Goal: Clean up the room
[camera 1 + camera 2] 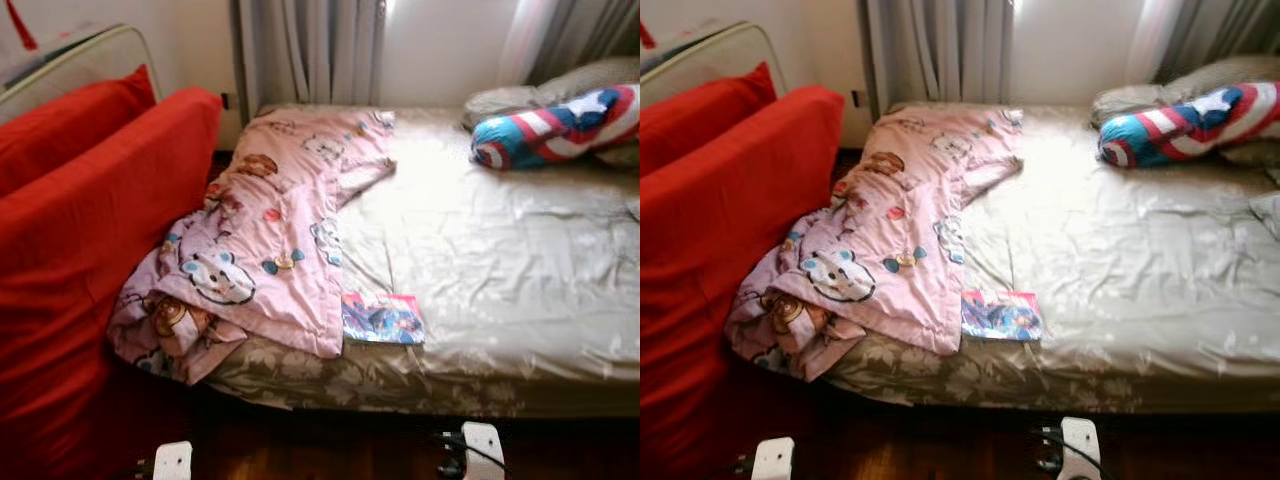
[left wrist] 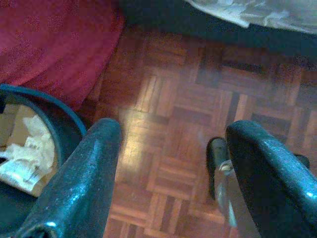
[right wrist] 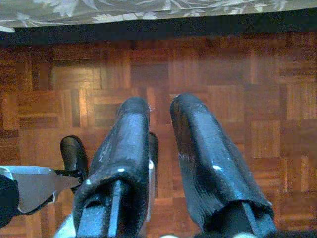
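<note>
Parquet floor (image 3: 218, 64): reddish-brown wood blocks, under both grippers, running up to the dark gap beneath the bed.
Left gripper (image 2: 171, 163): hanging low over the floor, fingers spread wide apart, nothing between them.
Right gripper (image 3: 159, 148): also low over the floor, fingers nearly together with only a narrow slit, holding nothing.
Cut off: both arms, seen from the head only as white stubs at the lower edge; bed's right end and the pillows past the frame edge.
Bin (image 2: 59, 111): dark blue rim just beside the left gripper's finger, crumpled white paper and cardboard inside, mostly out of frame.
Hard to make out: small dark object with a metal part behind the left gripper's other finger; cannot tell what.
Bed (image 1: 500, 270): ahead of both grippers, beige satin sheet, wrinkled, floral valance along the near edge.
Pink cartoon blanket (image 1: 270, 230): bunched on the bed's left side, one end hanging off the corner.
Picture book (image 1: 383, 319): flat near the front edge, touching the blanket's hem.
Striped star bolster (image 1: 555, 127): far right, against grey pillows.
Red sofa (image 1: 90, 230): left of the bed, close to the left gripper.
Room: grey curtains (image 1: 310, 50) and bright window behind.
</note>
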